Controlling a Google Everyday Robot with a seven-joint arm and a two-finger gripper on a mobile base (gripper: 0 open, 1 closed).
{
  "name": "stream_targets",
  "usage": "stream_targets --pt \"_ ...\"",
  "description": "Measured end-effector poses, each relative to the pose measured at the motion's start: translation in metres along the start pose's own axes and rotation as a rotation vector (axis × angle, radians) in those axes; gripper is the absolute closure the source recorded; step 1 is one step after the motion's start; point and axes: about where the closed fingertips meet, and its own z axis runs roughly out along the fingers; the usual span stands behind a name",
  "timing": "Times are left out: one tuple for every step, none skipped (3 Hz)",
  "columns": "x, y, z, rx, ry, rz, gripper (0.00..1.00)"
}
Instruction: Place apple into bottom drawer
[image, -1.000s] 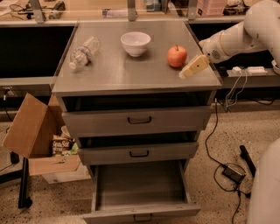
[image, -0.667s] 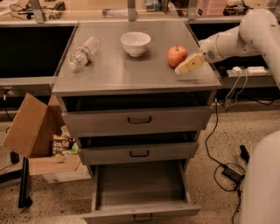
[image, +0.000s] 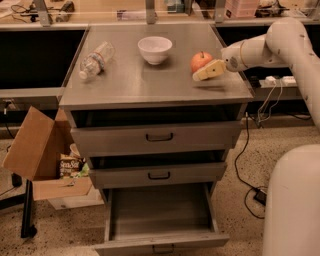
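The apple (image: 200, 60), red-orange with a short stem, sits on the right part of the grey cabinet top (image: 150, 85). My gripper (image: 201, 73) reaches in from the right on a white arm and sits low over the top, right against the apple's front right side. The bottom drawer (image: 160, 212) is pulled out at the foot of the cabinet, with a bare grey inside. The two shallower drawers above it stand slightly ajar.
A white bowl (image: 155, 49) stands at the back middle of the top. A clear plastic bottle (image: 95, 60) lies at the left. An open cardboard box (image: 40, 150) sits on the floor at the left. Cables (image: 250, 150) run down at the right. My white base (image: 292, 200) fills the lower right.
My gripper has moved left along the cabinet top and closed in on the apple. The apple, bowl and drawers have not moved.
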Motion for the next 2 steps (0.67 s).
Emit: stream_targets --pt "-0.0073 0.0087 0.0108 -0.036 -0.018 0.004 0.0" --pt "-0.0055 0.0167 0.0205 -0.068 -0.017 0.015 0.26"
